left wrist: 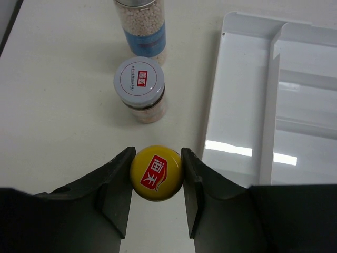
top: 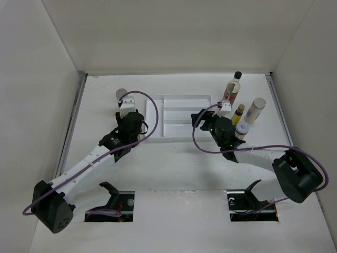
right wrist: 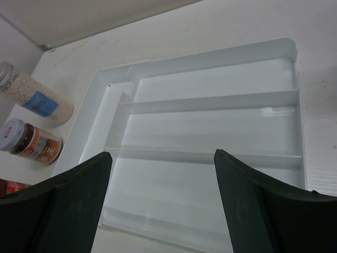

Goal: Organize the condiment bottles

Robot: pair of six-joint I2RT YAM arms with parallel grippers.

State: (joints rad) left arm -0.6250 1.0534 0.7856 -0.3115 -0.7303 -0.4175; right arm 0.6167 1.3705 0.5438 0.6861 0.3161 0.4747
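Note:
My left gripper (left wrist: pixel 156 176) is shut on the yellow cap of a bottle (left wrist: pixel 156 173), a finger touching each side, just left of the white divided tray (left wrist: pixel 237 105). Beyond it stand a white-lidded short jar (left wrist: pixel 139 84) and a clear shaker of white beads (left wrist: pixel 142 26). In the top view my left gripper (top: pixel 126 112) is at the tray's left end. My right gripper (right wrist: pixel 163 153) is open and empty above the tray (right wrist: pixel 210 100). At the right stand a tall black-capped bottle (top: pixel 233 87), a white shaker (top: pixel 256 110), a tiny yellow bottle (top: pixel 238 113) and a white-lidded jar (top: pixel 242 128).
The tray (top: pixel 179 103) lies mid-table with one upright slot at its left and long slots across. White walls enclose the table on three sides. The right wrist view also shows the bead shaker (right wrist: pixel 34 97) and the short jar (right wrist: pixel 29 142) left of the tray.

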